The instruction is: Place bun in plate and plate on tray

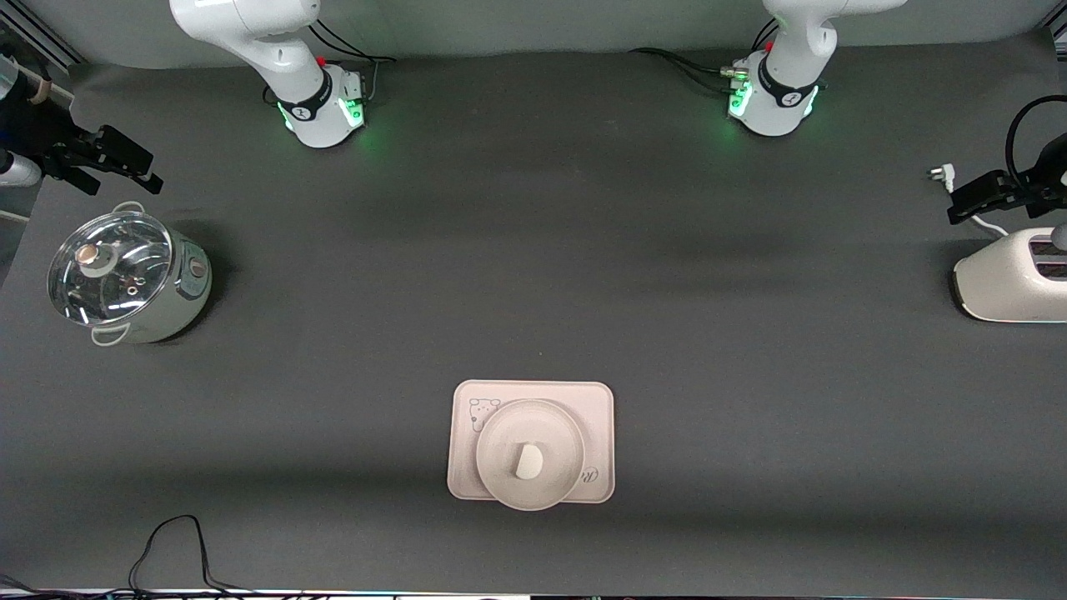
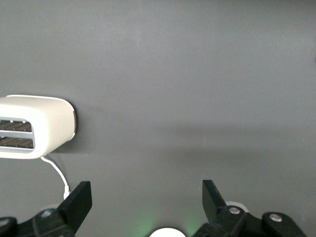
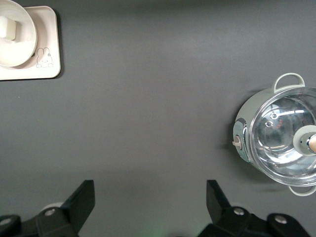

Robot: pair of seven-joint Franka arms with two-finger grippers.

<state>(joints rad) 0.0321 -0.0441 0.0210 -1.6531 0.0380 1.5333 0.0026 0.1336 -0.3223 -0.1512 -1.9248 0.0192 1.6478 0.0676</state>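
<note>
White bun (image 1: 528,461) sits in round plate (image 1: 530,454) on rabbit tray (image 1: 467,467). Left gripper (image 2: 143,202) and right gripper (image 3: 148,202) wait open, well apart — plate overhangs tray's near edge, so a bump could tip it.

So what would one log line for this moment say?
bun in plate | plate on tray | left gripper open near toaster | right gripper open above pot

high front camera facing robots; wrist cameras looking down; tray (image 1: 600,400) shared
</note>
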